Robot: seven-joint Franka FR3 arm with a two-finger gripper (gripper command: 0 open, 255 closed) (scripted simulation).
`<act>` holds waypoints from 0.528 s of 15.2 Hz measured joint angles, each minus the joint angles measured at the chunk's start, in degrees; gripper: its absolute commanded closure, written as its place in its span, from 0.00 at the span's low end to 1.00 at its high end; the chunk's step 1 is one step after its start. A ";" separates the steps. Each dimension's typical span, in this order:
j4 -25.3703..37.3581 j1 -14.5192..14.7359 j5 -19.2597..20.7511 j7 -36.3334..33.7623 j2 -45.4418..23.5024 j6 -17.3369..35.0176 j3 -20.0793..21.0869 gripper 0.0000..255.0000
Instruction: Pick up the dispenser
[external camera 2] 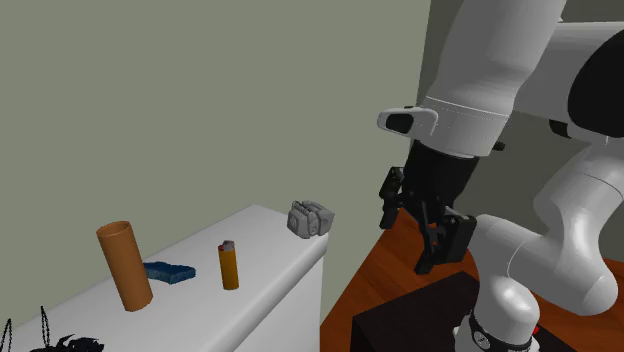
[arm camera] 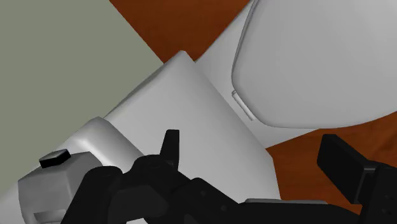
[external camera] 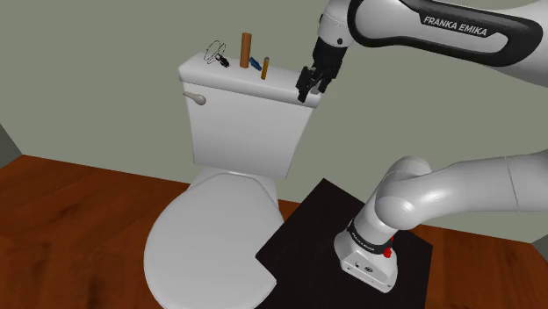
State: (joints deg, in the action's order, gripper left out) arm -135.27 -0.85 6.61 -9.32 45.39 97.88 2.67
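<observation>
The dispenser (external camera 2: 310, 218) is a small grey lumpy thing standing at the end corner of the white toilet tank lid (external camera 2: 250, 260), close to the wall. My black gripper (external camera 2: 420, 235) hangs open just off that end of the tank, a short way from the dispenser and not touching it. In the wrist view the dispenser (arm camera: 51, 184) is grey with a small black cap and lies outside the open fingers (arm camera: 168, 146), beside one of them. In the shoulder view my gripper (external camera: 309, 88) covers the lid's end corner.
Further along the lid stand an orange lighter (external camera 2: 229, 266), a blue flat item (external camera 2: 168, 271), a brown tube (external camera 2: 124, 265) and a black wiry thing (external camera: 214, 53). The wall rises right behind the tank. Below are the toilet seat (external camera: 206, 237) and a wooden floor (external camera: 70, 219).
</observation>
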 measured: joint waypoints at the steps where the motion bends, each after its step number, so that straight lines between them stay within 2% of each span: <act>1: 0.00 0.00 0.00 0.00 0.00 0.00 0.00 0.00; 4: 1.44 -0.16 0.41 4.04 -1.48 0.95 -3.48 0.00; 8: 4.01 -0.31 0.85 12.32 -4.68 3.05 -10.52 0.00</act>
State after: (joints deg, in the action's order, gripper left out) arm -131.26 -1.15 7.45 3.00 40.71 100.94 -7.85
